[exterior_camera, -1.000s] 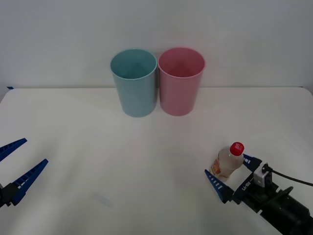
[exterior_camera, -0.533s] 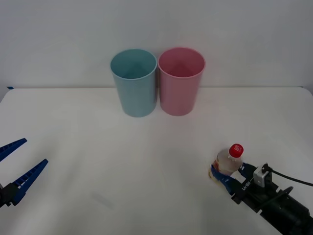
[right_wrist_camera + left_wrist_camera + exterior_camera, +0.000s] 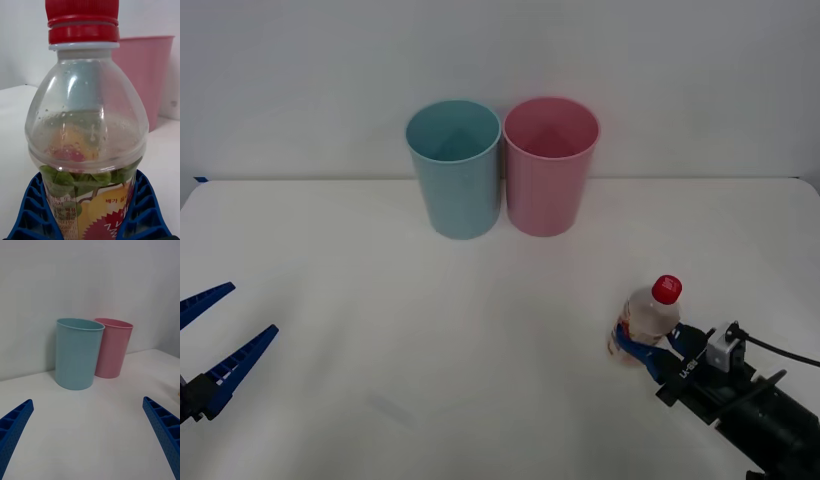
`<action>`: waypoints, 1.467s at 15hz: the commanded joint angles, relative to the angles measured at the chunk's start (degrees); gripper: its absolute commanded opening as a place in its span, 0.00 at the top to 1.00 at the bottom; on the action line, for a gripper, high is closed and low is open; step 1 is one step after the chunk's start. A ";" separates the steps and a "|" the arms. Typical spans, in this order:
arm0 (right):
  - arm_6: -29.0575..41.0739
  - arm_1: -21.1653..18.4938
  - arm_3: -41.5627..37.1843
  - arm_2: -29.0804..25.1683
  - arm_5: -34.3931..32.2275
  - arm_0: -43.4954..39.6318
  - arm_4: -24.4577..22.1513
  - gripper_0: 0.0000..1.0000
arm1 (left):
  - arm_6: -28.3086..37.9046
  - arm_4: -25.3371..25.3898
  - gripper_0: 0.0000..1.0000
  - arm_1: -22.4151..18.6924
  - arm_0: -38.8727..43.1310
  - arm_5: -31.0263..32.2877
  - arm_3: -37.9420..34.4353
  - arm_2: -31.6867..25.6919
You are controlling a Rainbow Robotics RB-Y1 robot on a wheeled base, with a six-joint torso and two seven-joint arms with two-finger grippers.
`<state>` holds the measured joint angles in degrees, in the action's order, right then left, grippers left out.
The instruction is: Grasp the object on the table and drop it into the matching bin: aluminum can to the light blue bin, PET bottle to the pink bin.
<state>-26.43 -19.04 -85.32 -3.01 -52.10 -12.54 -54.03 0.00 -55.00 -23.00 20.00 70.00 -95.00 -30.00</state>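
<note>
The PET bottle [image 3: 648,322], clear with a red cap and orange-and-white label, stands upright at the table's front right. My right gripper [image 3: 642,346] is shut on its lower body; in the right wrist view the blue fingers [image 3: 32,210] press both sides of the PET bottle [image 3: 86,123]. The pink bin [image 3: 550,165] and the light blue bin [image 3: 455,167] stand side by side at the back centre, pink on the right. My left gripper [image 3: 210,340] waits open at the front left, holding nothing.
The white table [image 3: 380,300] spreads wide between the bottle and the bins. A plain white wall rises behind the bins. In the left wrist view the light blue bin [image 3: 78,352] stands in front of the pink bin [image 3: 112,348].
My right gripper has closed from open around the bottle to shut on it, and the bottle has shifted slightly up and back. The left arm has stayed still.
</note>
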 commanded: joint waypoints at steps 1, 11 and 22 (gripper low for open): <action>7.54 -1.97 -7.93 1.07 2.44 -2.05 -0.02 1.00 | 0.00 0.00 0.00 0.00 0.00 0.00 0.00 0.00; 28.10 -11.72 -29.55 3.89 17.91 -1.79 -0.20 1.00 | 0.00 0.00 0.00 0.00 0.00 0.00 0.00 0.00; 44.45 -20.16 -31.13 6.52 26.70 13.41 -4.15 1.00 | 0.00 0.00 0.00 0.00 0.00 0.00 0.00 0.00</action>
<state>17.76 -38.27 -116.66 2.71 -26.65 -0.38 -58.14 0.00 -55.00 -23.00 20.00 70.00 -95.00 -30.00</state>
